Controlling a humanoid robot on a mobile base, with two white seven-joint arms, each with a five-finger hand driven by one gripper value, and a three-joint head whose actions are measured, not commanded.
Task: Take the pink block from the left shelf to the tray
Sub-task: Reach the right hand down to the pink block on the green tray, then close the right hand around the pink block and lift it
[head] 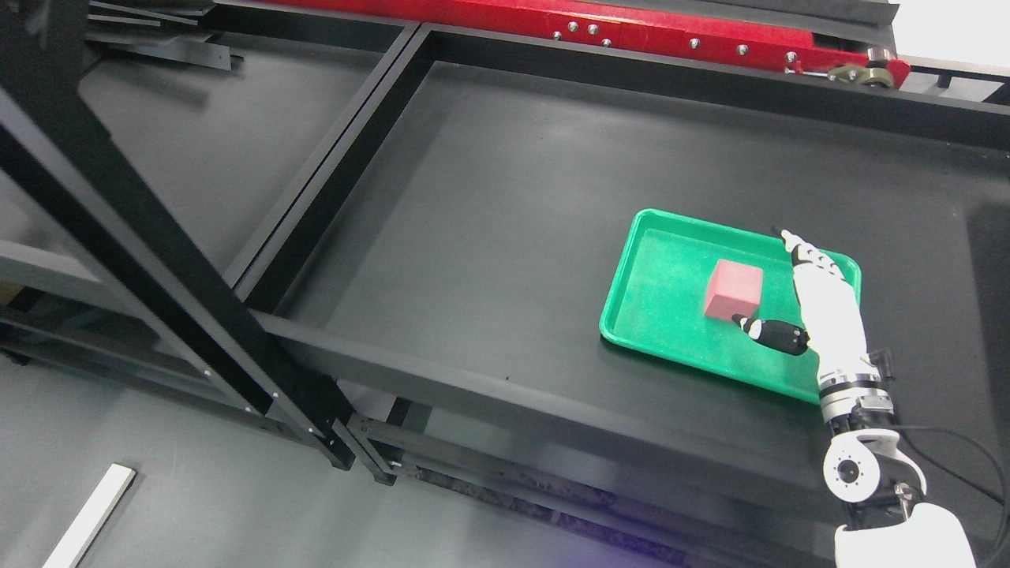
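Black shelving (505, 197) carries a green tray (655, 315), and the pink block (734, 289) sits inside that tray. Just right of the block, the right hand (821, 300) is spread and holding nothing. Placement looks finished; next, withdraw clear of the tray.

A lab or workshop: black metal shelving (505, 197), red bolted beam (671, 35), grey floor (197, 505).
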